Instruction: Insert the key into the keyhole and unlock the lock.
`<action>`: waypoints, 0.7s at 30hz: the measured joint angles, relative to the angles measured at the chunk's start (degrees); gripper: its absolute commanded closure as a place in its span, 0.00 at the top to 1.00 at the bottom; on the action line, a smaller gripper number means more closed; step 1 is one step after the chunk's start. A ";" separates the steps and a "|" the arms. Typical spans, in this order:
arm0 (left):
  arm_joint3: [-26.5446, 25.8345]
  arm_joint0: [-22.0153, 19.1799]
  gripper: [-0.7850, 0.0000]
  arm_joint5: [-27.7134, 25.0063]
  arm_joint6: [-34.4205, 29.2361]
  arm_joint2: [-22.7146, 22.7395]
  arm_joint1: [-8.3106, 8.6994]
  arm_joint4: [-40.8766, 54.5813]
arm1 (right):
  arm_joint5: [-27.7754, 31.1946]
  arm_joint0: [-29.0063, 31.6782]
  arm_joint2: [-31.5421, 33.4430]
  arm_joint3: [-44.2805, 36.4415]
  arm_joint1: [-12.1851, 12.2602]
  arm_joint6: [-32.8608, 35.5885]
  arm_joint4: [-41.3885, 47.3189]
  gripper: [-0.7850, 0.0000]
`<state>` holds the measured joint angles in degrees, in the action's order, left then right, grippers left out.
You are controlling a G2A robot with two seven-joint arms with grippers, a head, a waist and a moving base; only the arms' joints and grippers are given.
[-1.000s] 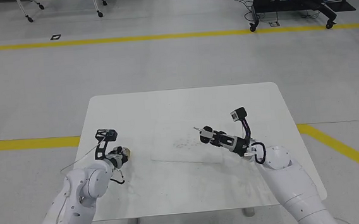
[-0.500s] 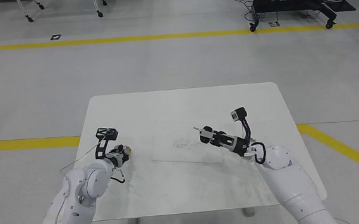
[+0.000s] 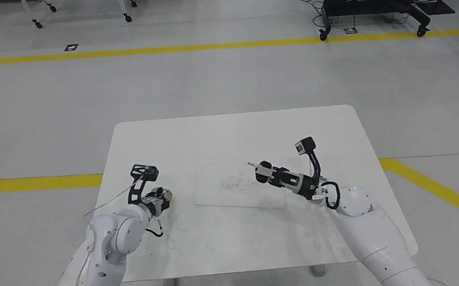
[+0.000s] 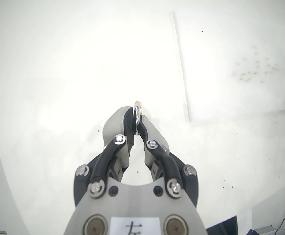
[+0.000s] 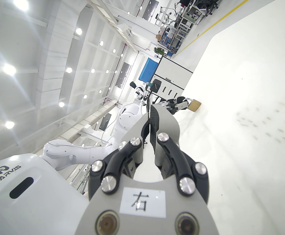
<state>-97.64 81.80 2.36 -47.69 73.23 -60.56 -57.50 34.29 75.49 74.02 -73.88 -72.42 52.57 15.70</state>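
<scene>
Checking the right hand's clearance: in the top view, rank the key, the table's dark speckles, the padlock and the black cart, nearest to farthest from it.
1. key, gripped in the right hand itself.
2. dark speckles, on the table close by it.
3. padlock, across the table in the left hand.
4. black cart, well beyond the table.

A padlock is showing a dull brass body and polished chrome shackle; ribbed black rubber pads are lining the matt grey fingers of the left gripper, and the smooth white table is carrying faint dark scuffs.
</scene>
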 measured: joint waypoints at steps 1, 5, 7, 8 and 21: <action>-0.21 0.11 0.00 0.05 -0.11 0.04 -0.01 -0.08 | 0.00 0.00 0.00 0.00 0.00 0.00 0.00 0.00; -1.05 0.66 0.00 0.07 -0.08 0.42 0.02 -0.54 | 0.00 0.00 0.00 0.00 0.00 0.00 0.00 0.00; -1.47 0.99 0.00 0.08 0.02 0.68 0.03 -0.57 | 0.00 0.00 0.00 0.00 0.00 0.00 0.00 0.00; -1.61 1.12 0.00 0.14 0.13 0.79 0.03 -0.60 | 0.00 0.00 0.00 0.00 0.00 0.00 0.00 0.00; -1.76 1.31 0.23 0.30 0.23 0.81 -0.20 -0.91 | 0.00 0.00 0.00 0.00 0.00 0.00 0.00 0.00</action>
<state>-99.40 83.11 2.66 -47.46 74.04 -60.76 -58.41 34.29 75.49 74.02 -73.88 -72.42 52.57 15.70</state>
